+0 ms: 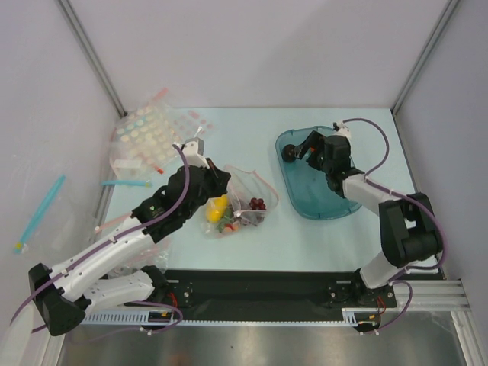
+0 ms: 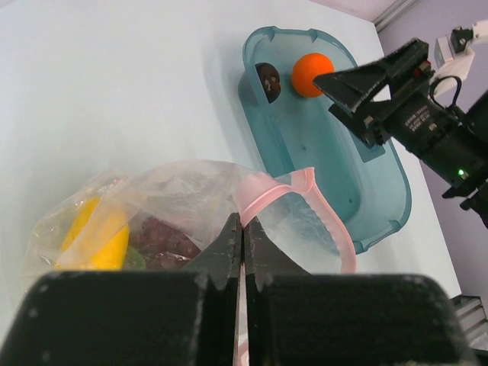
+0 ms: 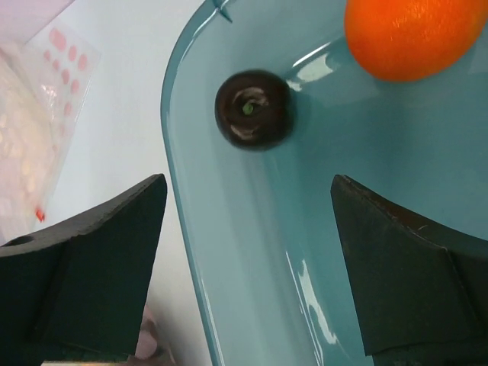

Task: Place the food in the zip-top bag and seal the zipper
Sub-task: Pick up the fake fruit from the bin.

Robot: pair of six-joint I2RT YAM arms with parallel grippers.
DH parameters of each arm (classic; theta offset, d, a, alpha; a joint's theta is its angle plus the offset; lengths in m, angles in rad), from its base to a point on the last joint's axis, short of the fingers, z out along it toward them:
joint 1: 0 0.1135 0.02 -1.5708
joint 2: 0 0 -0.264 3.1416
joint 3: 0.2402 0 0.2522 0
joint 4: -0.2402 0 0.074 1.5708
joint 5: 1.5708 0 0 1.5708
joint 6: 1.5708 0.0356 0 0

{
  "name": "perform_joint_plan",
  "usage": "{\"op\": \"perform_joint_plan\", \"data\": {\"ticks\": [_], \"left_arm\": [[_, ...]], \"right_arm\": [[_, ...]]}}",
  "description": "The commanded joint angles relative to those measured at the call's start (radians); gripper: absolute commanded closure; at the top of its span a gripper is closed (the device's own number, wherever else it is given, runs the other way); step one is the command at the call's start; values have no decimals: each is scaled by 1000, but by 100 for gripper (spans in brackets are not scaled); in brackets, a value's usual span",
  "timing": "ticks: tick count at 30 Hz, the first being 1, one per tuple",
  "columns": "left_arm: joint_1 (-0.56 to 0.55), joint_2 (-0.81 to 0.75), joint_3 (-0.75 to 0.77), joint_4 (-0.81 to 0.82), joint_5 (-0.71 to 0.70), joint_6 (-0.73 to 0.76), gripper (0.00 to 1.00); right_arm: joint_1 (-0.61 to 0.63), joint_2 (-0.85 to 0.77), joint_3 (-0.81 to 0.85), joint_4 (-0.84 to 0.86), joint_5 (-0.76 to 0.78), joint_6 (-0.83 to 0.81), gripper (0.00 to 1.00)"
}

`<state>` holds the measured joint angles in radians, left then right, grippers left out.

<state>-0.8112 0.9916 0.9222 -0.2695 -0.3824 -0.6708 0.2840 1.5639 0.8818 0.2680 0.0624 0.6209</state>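
The zip-top bag (image 1: 248, 197) lies at mid-table with its mouth held open. Inside are a yellow lemon (image 1: 218, 207), dark grapes (image 1: 258, 203) and a red-and-green bunch (image 1: 229, 226). My left gripper (image 1: 221, 177) is shut on the bag's mouth edge, where the pale pink zipper (image 2: 333, 225) curves away from its tips (image 2: 242, 223). My right gripper (image 1: 305, 149) hangs open over the far end of the teal tray (image 1: 324, 204). The near-black plum (image 3: 252, 109) and the orange (image 3: 408, 34) lie in the tray just beyond its fingers. The orange is hidden in the top view.
Clear bags with pastel dots (image 1: 149, 133) lie piled at the far left, with a blue-stripped bag (image 1: 126, 183) beside them. A corner of a dotted bag (image 3: 30, 114) shows left of the tray rim (image 3: 179, 229). White walls close in the table.
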Motion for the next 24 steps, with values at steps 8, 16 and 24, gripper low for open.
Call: {"op": "perform_joint_plan", "data": {"ticks": [8, 16, 24], "left_arm": [[3, -22, -3, 33, -18, -30, 100], [3, -25, -5, 36, -15, -29, 100], [3, -28, -6, 44, -9, -24, 100]], "right_arm": [[-3, 264, 259, -50, -27, 91, 4], [-5, 409, 322, -18, -19, 143, 7], [-14, 444, 347, 3, -193, 174, 49]]}}
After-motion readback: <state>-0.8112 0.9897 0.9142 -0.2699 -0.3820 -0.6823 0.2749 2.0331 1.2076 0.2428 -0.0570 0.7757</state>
